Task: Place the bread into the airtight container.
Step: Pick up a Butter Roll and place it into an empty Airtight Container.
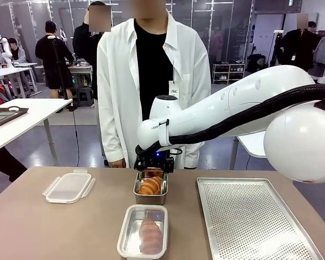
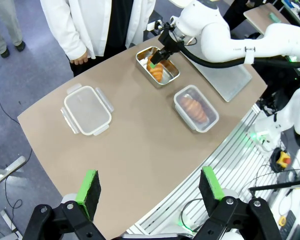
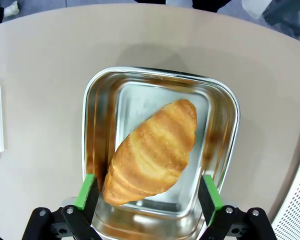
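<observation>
- Hovering over the steel pan (image 1: pixel 150 194), the right end effector (image 1: pixel 154 164) has its pads spread wide, one to each side of the near end of the bread (image 3: pixel 152 151); whether they touch it is hard to tell.
- Bread lies slantwise in the pan in the right wrist view, one tip toward 1 o'clock, the other toward 7.
- Container (image 1: pixel 143 233) sits on the desk (image 1: pixel 54 227) at 6 o'clock from the pan in the front view, with a second bread (image 1: pixel 150 234) inside and a clear cover on.
- Lid (image 1: pixel 69 187) lies at 9 o'clock from the pan, well apart.
- Tray (image 1: pixel 254 222) lies at 3 o'clock from the container.
- Left end effector (image 2: pixel 149 189) hangs high above the desk edge, wide apart, holding nothing.
- Person (image 1: pixel 151 76) stands at 12 o'clock, beyond the desk.
</observation>
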